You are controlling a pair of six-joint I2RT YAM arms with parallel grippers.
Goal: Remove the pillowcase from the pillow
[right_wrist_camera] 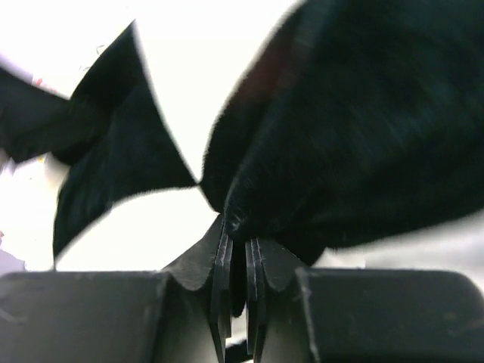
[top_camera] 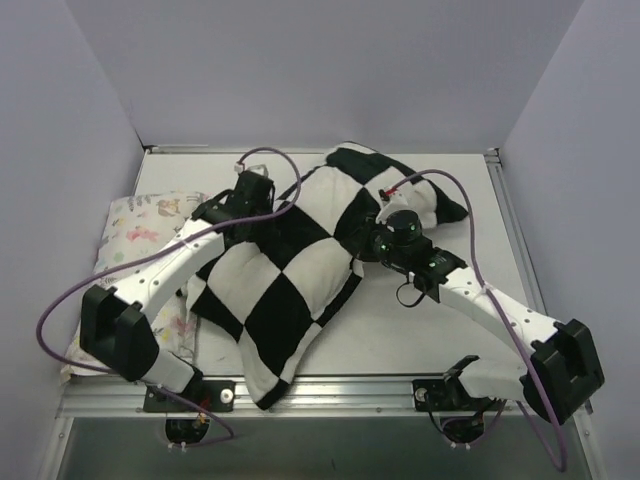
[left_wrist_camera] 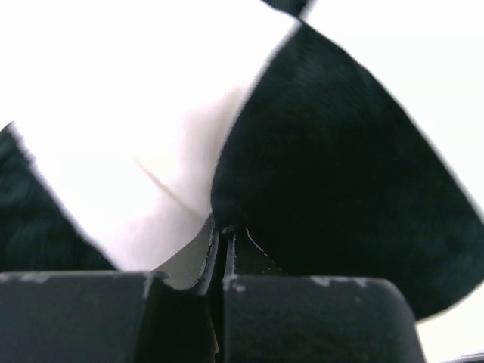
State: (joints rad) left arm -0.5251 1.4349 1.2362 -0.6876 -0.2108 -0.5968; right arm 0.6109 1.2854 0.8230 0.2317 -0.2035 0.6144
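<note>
Jaws, both raised and forward, tight on pillowcase (top_camera: 290, 270)

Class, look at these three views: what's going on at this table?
The robot is working on a black-and-white checkered pillowcase, which is held up over the table. The left gripper is shut on a pinch of its fabric at the left edge, the right gripper on a pinch at the right edge, near the far end. The case is not off yet; a floral pillow lies at its left.

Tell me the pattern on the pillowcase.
Big black and white checkerboard squares; the pillowcase shows best in the top external view.
</note>
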